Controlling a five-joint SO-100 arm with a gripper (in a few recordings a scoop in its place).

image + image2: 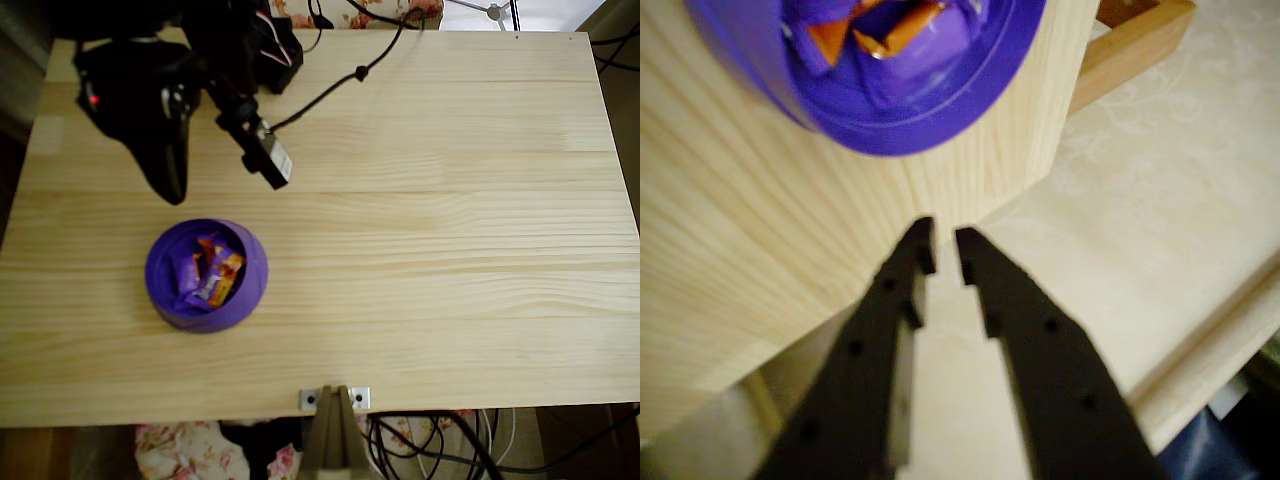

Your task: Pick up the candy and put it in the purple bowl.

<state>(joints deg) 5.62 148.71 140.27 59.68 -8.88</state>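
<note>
Claw (940, 250): nearly closed, a narrow gap between the black tips, nothing held; in the overhead view it hangs over bare wood (170, 180) just beyond the bowl.
Purple bowl (206, 274): near the left of the worktop (450, 230), upright; in the wrist view its rim (930, 135) sits just ahead of the tips.
Candy (222, 280): purple-and-orange wrapped sweets lie piled inside the bowl; which one is the task's own I cannot tell.
Progress: no sweet shows on the wood, so the drop looks done.
Risk: the bowl is light and the claw is close; a low sweep across its rim could tip it or push it, spilling the sweets.
</note>
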